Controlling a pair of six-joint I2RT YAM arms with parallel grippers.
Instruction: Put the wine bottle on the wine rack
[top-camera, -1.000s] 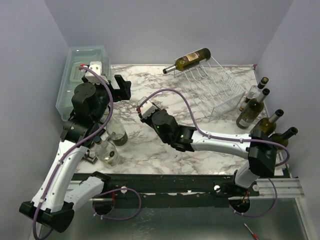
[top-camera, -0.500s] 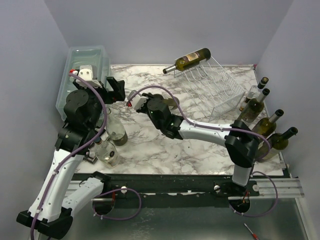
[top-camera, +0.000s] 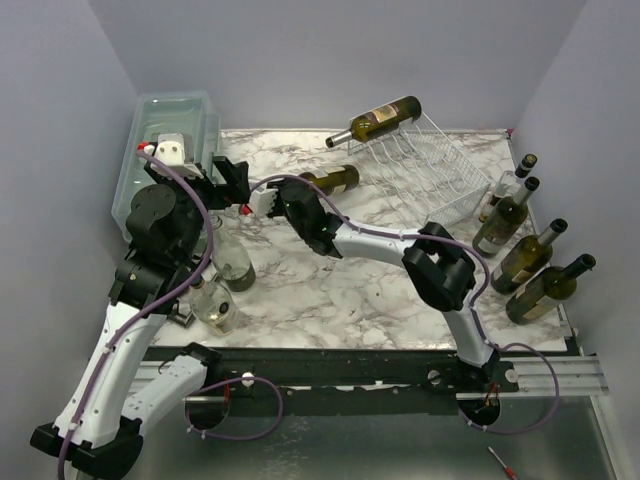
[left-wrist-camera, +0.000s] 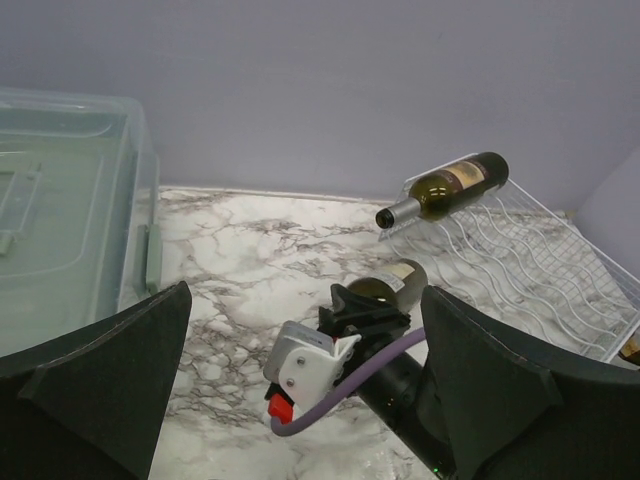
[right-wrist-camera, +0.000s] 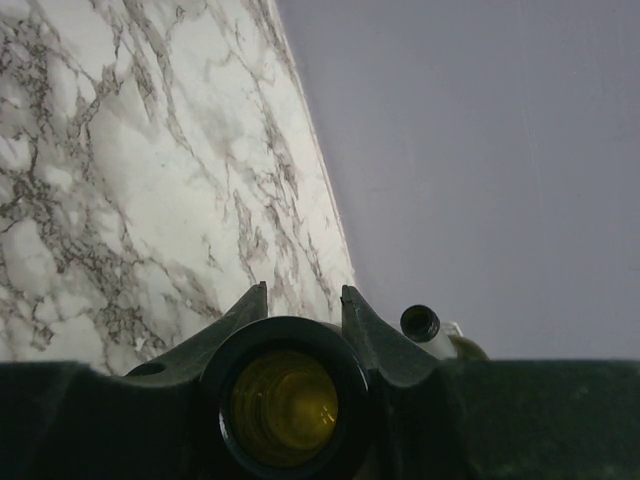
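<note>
Pale lilac walls; white marble-veined table; even light.

Right wrist looks close, perhaps wallward; others share wine rack.

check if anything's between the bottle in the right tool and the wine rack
Nothing visible. The wine bottle held by the right tool is just left of the wine rack, with only bare marble table between. Another bottle fills the rack's far channel; nearer channels look free.
</note>
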